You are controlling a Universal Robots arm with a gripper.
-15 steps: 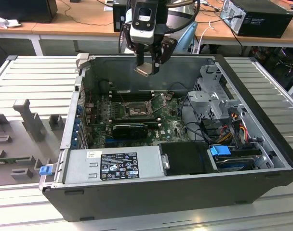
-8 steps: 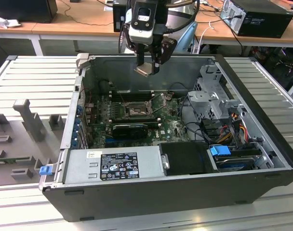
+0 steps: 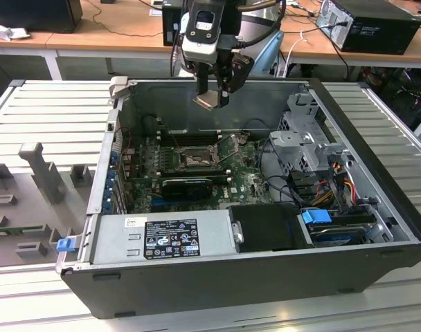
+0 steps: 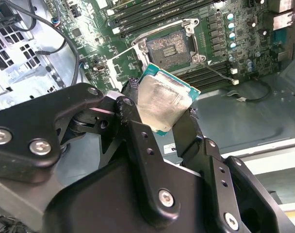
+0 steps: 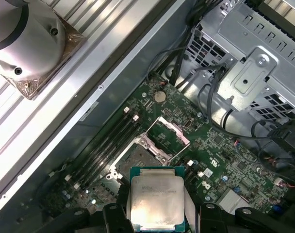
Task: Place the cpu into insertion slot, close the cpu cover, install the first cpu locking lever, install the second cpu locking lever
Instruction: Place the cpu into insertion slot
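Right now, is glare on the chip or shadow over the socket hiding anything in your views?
Second wrist view: the chip has a pale sheen across its metal face, and the socket is evenly lit. First wrist view: the chip's face glares brightest on one half, and the socket sits in dimmer light. Exterior view: the inside of the case is shaded, but the socket is readable.

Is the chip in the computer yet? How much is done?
Not yet. The gripper holds the cpu above the board. The insertion slot is empty and the cpu cover stands open, so seating, closing and both levers are left.
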